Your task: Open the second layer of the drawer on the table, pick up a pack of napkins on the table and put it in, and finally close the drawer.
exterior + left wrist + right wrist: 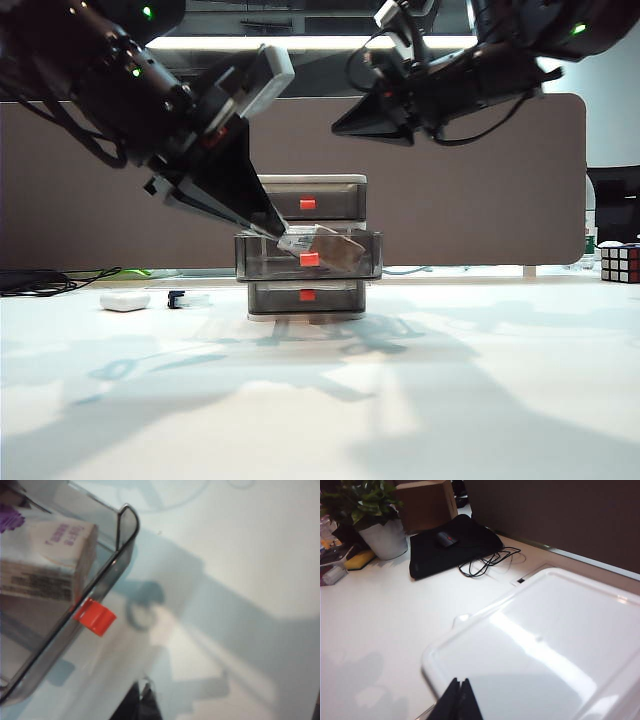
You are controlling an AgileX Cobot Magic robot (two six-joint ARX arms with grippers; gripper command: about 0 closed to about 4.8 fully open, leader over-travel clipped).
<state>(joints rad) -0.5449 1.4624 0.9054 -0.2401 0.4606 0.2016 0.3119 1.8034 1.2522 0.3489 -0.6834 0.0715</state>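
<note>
The drawer (308, 247) stands on the table (320, 400), a white-framed cabinet of three smoky-grey tiers, each with a red-orange tab. The second layer (262, 262) is pulled forward of the other two and stands open; the top and bottom tiers sit flush in the frame. The pack of napkins (322, 247) rests in that open middle tier, tilted rather than flat, its upper end toward the left gripper and its lower end dipping to the right in the exterior view, so its long axis runs roughly across the drawer's width. In the left wrist view the pack (47, 560) lies inside the translucent wall (107, 575), purple print showing on its pale face and a barcode strip on its side, close behind the red-orange tab (95, 616). The left gripper (268, 226) points down and to the right at the rear left rim of the open tier, its tips just beside the pack's upper end; its jaws are closed together, and they do not pinch the wrap. The right gripper (345, 127) hangs well above the cabinet, apart from it, jaws closed on nothing; its wrist view looks down on the cabinet's white top (540, 650).
</note>
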